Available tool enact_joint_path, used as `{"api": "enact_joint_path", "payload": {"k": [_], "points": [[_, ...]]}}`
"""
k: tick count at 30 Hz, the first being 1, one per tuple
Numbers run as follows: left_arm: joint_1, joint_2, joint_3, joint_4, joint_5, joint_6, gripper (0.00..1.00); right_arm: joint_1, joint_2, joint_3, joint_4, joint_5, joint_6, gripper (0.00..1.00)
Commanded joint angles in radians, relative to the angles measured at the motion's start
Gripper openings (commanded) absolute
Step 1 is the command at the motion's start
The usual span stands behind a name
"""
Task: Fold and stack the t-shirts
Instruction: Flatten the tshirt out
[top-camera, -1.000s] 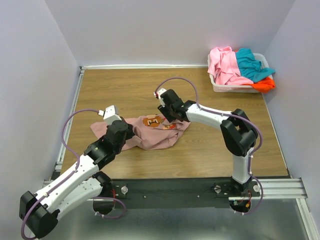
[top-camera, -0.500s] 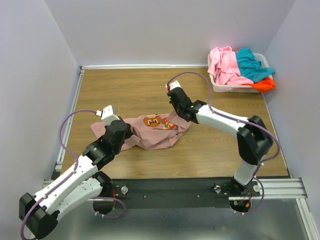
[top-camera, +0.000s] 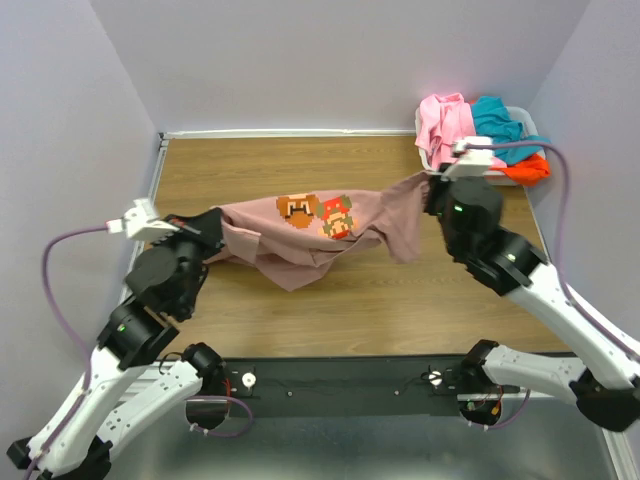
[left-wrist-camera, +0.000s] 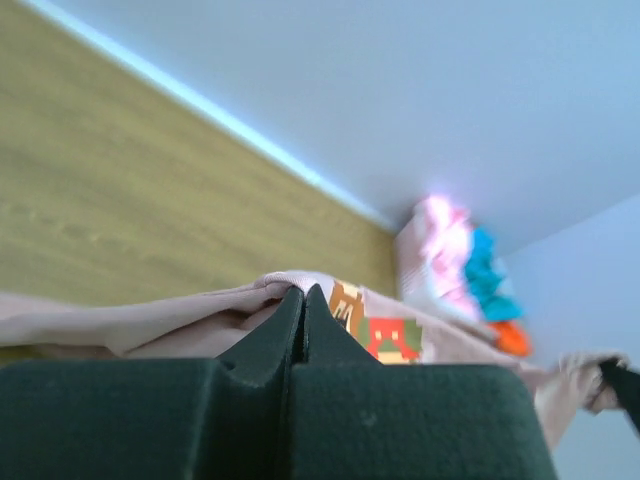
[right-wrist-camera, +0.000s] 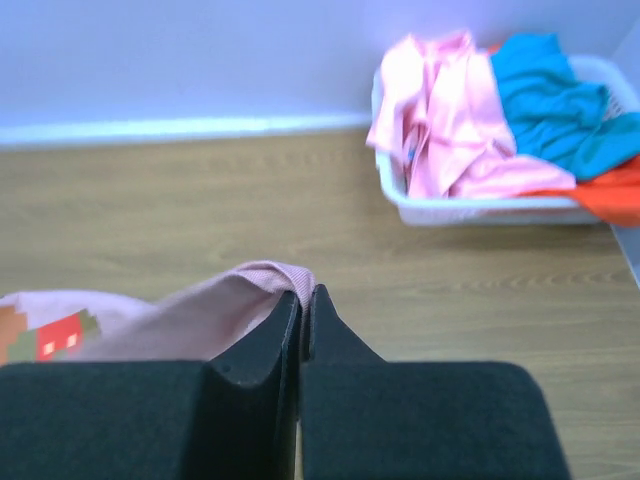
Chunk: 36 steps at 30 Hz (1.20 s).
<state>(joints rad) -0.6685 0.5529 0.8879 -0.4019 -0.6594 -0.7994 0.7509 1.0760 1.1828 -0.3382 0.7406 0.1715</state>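
Note:
The dusty mauve-pink t-shirt (top-camera: 310, 235) with its pixel-figure print hangs stretched above the table between both grippers. My left gripper (top-camera: 205, 228) is shut on its left end; in the left wrist view the cloth (left-wrist-camera: 180, 320) is pinched at the fingertips (left-wrist-camera: 303, 297). My right gripper (top-camera: 432, 190) is shut on its right end; in the right wrist view the cloth (right-wrist-camera: 200, 315) folds over the fingertips (right-wrist-camera: 302, 300). Bright pink (top-camera: 448, 128), teal (top-camera: 500, 125) and orange-red (top-camera: 530, 168) t-shirts lie in the basket.
The white plastic basket (top-camera: 465, 176) stands at the back right corner of the wooden table (top-camera: 260, 170), close behind my right gripper; it also shows in the right wrist view (right-wrist-camera: 490, 208). Purple walls close in the back and sides.
Both arms have lifted and pulled apart, raising the mauve t-shirt off the table and stretching it. The right gripper has moved far right toward the basket, the left one further left.

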Motion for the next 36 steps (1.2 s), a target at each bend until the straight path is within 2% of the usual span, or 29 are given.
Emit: {"api": "enact_joint_path", "payload": {"k": [1,5,10,12,15,18,21,22,24,26,27,28,29,30,31,32,33,34,36], "points": [[0.004,-0.109,0.101,0.043,-0.062,0.06,0.0,-0.007,-0.16,0.053,0.008,0.043,0.016,0.0],[0.006,-0.171,0.198,0.118,-0.016,0.136,0.0,-0.007,-0.272,0.149,0.007,0.028,0.008,0.01],[0.004,-0.182,0.307,0.181,0.073,0.199,0.0,-0.007,-0.294,0.284,-0.004,-0.111,-0.023,0.0],[0.004,-0.166,0.333,0.198,0.072,0.224,0.0,-0.008,-0.278,0.323,-0.01,-0.11,-0.035,0.0],[0.006,-0.136,0.335,0.198,0.044,0.235,0.0,-0.007,-0.257,0.331,-0.018,-0.067,-0.043,0.0],[0.004,-0.075,0.296,0.187,-0.026,0.235,0.0,-0.007,-0.208,0.292,-0.018,0.092,-0.044,0.0],[0.004,0.039,0.24,0.149,-0.171,0.204,0.0,-0.007,-0.131,0.24,-0.018,0.244,-0.049,0.01],[0.006,0.039,0.223,0.143,-0.172,0.197,0.0,-0.007,-0.11,0.239,-0.016,0.27,-0.049,0.01],[0.009,0.111,0.18,0.141,-0.233,0.175,0.0,-0.012,-0.042,0.203,-0.016,0.298,-0.041,0.01],[0.052,0.188,0.168,0.161,-0.226,0.189,0.0,-0.067,0.002,0.202,-0.012,0.24,-0.021,0.01],[0.093,0.217,0.175,0.204,-0.203,0.221,0.0,-0.106,0.057,0.213,-0.009,0.186,-0.014,0.01],[0.142,0.276,0.181,0.243,-0.096,0.258,0.0,-0.155,0.087,0.227,-0.004,0.052,-0.006,0.01],[0.203,0.312,0.193,0.28,-0.012,0.278,0.0,-0.267,0.123,0.247,0.002,-0.022,0.014,0.0],[0.353,0.352,0.247,0.332,0.083,0.293,0.0,-0.319,0.162,0.308,0.017,-0.091,0.014,0.0],[0.413,0.398,0.291,0.342,0.256,0.322,0.0,-0.362,0.249,0.346,0.024,-0.189,0.011,0.01],[0.469,0.501,0.346,0.338,0.315,0.327,0.0,-0.425,0.292,0.4,0.024,-0.216,0.011,0.01],[0.512,0.553,0.415,0.319,0.361,0.333,0.0,-0.436,0.324,0.49,0.022,-0.234,0.002,0.0],[0.577,0.638,0.557,0.272,0.464,0.36,0.0,-0.459,0.381,0.541,0.022,-0.271,-0.015,0.01],[0.613,0.694,0.72,0.215,0.524,0.379,0.0,-0.47,0.406,0.637,0.022,-0.309,-0.026,0.0]]}}
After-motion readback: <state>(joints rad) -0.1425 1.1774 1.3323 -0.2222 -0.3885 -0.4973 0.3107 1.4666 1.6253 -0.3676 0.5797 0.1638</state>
